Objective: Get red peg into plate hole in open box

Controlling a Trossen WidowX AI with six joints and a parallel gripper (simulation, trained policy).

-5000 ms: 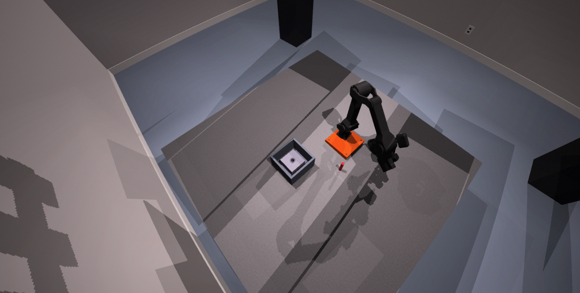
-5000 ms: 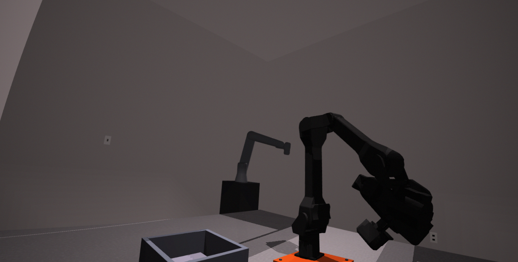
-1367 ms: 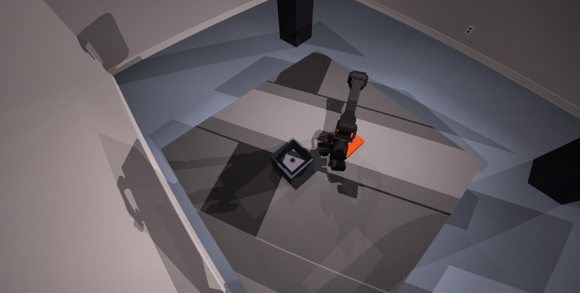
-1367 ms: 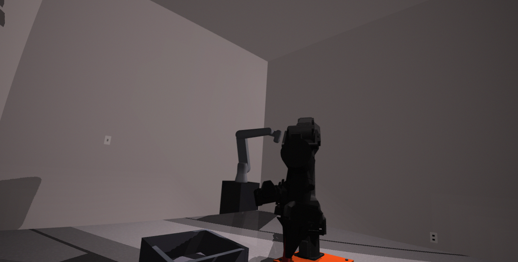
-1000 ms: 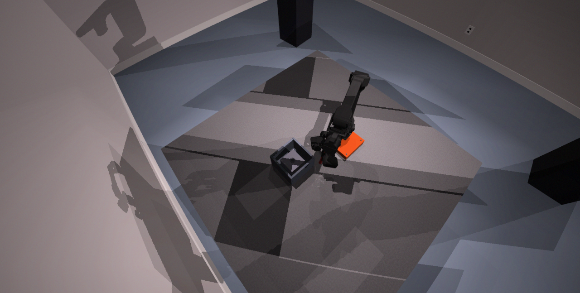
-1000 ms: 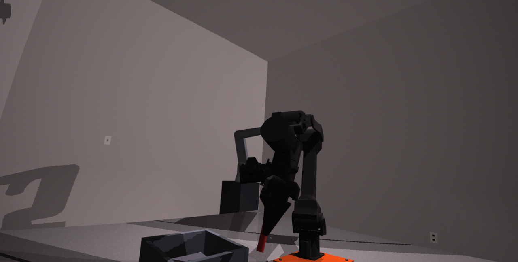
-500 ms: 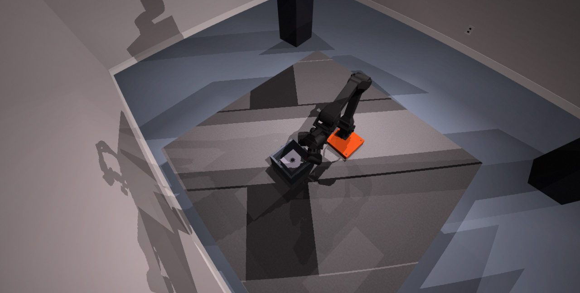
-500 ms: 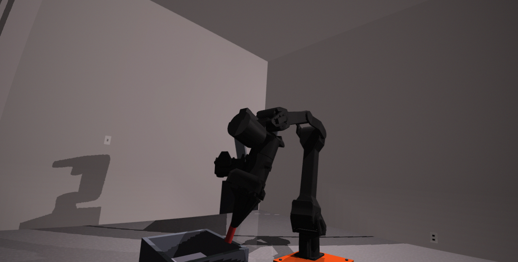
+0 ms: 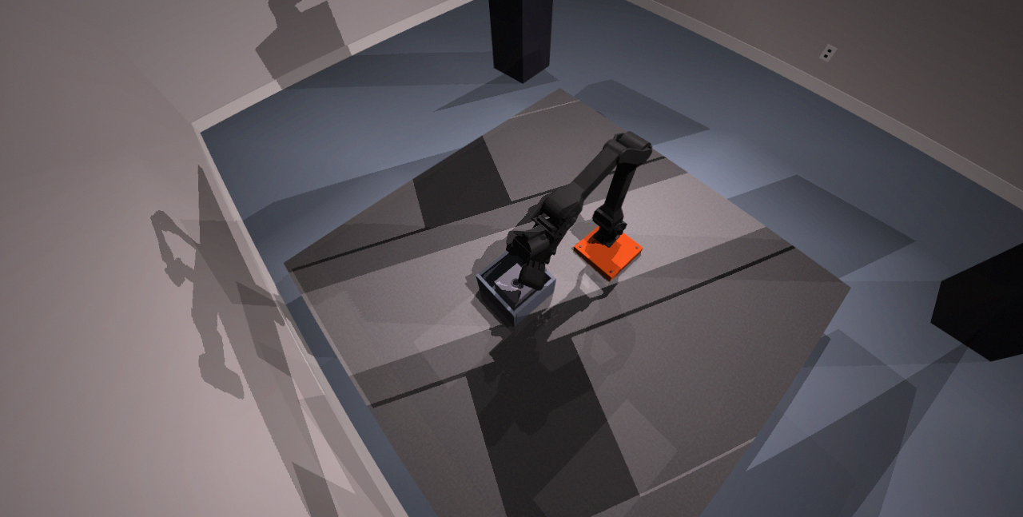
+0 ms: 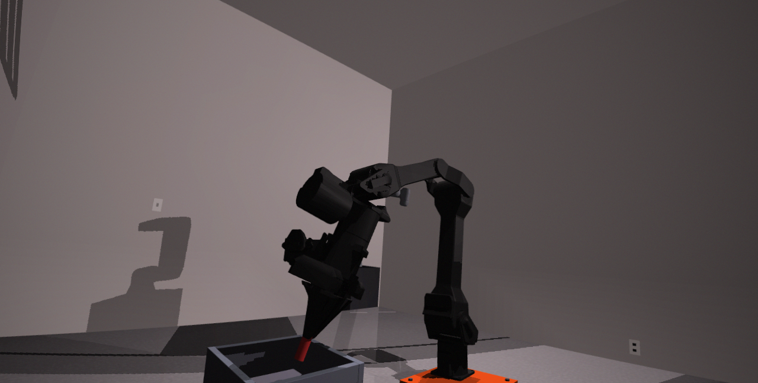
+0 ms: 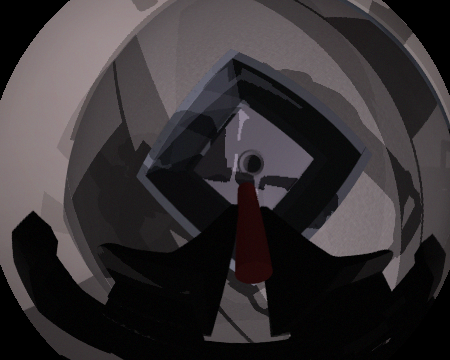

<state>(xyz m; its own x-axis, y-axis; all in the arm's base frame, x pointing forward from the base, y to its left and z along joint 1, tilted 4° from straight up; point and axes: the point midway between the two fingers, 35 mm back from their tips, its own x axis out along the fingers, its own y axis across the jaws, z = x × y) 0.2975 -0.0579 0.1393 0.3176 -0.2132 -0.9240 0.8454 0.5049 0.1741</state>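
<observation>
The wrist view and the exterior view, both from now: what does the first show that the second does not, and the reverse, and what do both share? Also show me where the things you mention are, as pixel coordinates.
Only the wrist view: the hole (image 11: 254, 163) in the plate (image 11: 285, 155) at the box's bottom.

Only the exterior view: the orange base plate (image 10: 487, 377) and the upright lower part of the arm (image 10: 450, 253).

Both: the open box (image 10: 333, 363) (image 11: 177, 112) and the red peg (image 10: 302, 350) (image 11: 252, 240), gripped by the tool (image 10: 308, 337) (image 11: 248, 211) and tilted in the exterior view.

The peg (image 10: 302, 350) (image 11: 252, 240) is red, the box (image 9: 496, 304) (image 10: 283, 347) (image 11: 186, 106) blue-grey, the base plate (image 9: 626, 256) (image 10: 490, 377) plain orange.
</observation>
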